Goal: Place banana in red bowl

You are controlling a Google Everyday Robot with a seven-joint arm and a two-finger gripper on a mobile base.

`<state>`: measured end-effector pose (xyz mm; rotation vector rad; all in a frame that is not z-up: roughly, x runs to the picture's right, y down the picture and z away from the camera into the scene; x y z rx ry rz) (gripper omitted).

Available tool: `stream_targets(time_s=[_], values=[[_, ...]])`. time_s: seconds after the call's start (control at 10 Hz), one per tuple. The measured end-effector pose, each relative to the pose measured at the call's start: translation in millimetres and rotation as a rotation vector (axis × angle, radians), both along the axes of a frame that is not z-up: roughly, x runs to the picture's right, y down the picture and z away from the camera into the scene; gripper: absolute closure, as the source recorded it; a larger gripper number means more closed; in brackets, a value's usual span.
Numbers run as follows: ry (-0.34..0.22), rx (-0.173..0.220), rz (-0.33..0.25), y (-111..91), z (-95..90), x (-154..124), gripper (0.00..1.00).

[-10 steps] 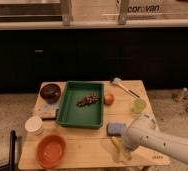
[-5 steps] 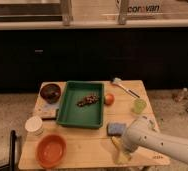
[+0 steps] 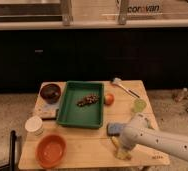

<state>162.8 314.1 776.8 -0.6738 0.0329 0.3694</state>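
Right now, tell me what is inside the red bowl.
Nothing: the red bowl shows a bare, uncovered interior. The banana lies front right, by the end effector.

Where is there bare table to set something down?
Bare wood lies between the red bowl and the banana, below the green tray. Crowded: left side, with white cup and dark bowl; front right, gripper at the banana beside the blue sponge.

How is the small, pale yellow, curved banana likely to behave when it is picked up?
The pale yellow banana looks small, so it is probably light. Its curved, elongated shape may let it swivel if held off-centre. The gripper is just above it, near the wooden table's front edge.
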Motion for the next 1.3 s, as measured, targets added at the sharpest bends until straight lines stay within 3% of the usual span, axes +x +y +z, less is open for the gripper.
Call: stream_targets(time_s=[0.2,0.5,0.8,1.3], values=[[0.000,-0.002,-0.002,-2.3,-3.4,-0.1,0.77],[0.001,-0.008,-0.004,-1.0,-5.9,1.2,1.00],[-0.026,0.005,-0.043,-8.1,-15.6,0.7,1.00],[-0.151,0.078,-0.146,-28.0,-36.2,4.1,1.00]])
